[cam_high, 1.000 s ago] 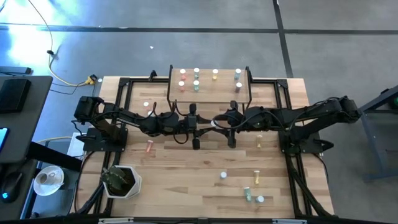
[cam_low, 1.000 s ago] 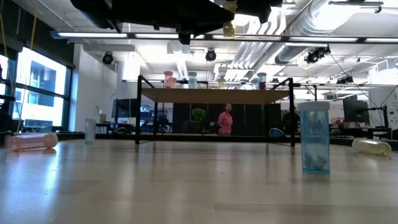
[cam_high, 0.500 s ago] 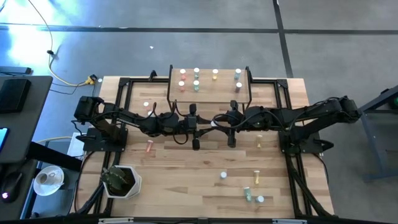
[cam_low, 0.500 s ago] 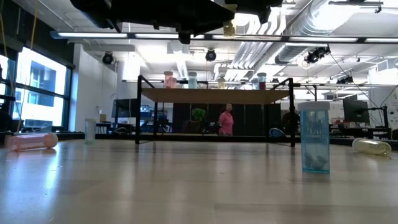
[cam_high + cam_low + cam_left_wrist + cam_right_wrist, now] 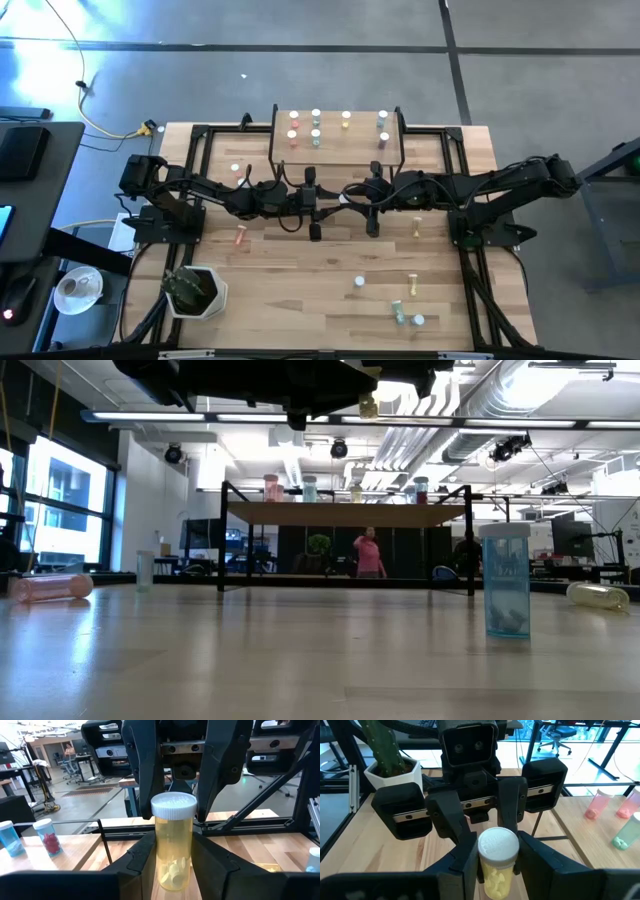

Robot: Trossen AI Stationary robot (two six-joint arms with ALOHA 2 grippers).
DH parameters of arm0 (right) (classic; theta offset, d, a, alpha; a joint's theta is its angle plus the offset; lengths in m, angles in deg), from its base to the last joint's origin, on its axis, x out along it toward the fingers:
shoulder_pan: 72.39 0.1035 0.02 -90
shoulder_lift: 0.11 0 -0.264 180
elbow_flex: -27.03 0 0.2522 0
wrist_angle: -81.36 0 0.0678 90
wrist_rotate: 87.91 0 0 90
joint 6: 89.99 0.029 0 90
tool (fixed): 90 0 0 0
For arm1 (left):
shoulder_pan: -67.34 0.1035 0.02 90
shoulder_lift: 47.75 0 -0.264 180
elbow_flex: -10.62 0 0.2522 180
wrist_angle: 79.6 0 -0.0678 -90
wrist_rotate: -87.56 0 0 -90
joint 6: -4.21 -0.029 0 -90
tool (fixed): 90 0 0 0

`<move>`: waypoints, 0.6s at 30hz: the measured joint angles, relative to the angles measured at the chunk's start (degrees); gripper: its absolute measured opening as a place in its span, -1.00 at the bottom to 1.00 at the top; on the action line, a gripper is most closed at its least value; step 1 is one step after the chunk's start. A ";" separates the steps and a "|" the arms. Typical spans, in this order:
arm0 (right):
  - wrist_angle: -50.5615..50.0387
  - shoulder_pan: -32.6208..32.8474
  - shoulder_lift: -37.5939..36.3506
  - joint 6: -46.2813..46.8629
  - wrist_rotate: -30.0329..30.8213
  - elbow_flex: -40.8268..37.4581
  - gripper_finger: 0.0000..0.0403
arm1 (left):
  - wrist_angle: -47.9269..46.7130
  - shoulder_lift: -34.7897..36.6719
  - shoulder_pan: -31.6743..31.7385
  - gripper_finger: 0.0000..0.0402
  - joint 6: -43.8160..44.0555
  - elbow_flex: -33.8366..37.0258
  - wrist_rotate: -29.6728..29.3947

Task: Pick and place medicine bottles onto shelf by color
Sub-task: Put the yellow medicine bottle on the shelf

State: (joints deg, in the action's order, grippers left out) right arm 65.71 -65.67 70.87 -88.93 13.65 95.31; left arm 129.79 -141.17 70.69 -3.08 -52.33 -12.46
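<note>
Two arms reach in over one worktop (image 5: 300, 290) and meet nose to nose at mid-span. One shelf (image 5: 340, 152) sits just beyond the meeting point. One potted plant (image 5: 195, 290) stands well off on the left arm's side.

Left tool (image 5: 174, 849) is clenched on the body of the yellow bottle (image 5: 173, 827). Right tool (image 5: 497, 857) is clamped on the same bottle from the opposite end, fingers up by its white cap (image 5: 497, 842). So the bottle is held by both, upright, off the worktop.

Bottle count:
- Shelf: seven as far as I can make out, all standing.
- Worktop: about seven loose. That includes a pink one (image 5: 240, 236) lying near the left tool and a blue one (image 5: 505, 580) upright.

Versus a second ago, arms and loose bottles sit in the same spots. The person (image 5: 369, 553) in the room behind now has an arm raised.
</note>
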 joint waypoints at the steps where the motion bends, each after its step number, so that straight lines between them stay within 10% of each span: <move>1: 0.00 0.00 0.00 -0.01 -0.04 0.00 -0.46 | -0.01 0.00 0.00 -0.45 -0.39 0.00 0.00; 18: -1.95 0.02 -3.01 -0.03 5.53 0.00 -0.46 | -2.55 0.96 -0.15 0.07 -0.39 -0.04 -4.87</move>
State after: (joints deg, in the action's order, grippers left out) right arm 63.75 -65.64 67.86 -88.95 19.18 95.31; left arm 127.24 -140.22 70.54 -3.48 -52.36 -17.33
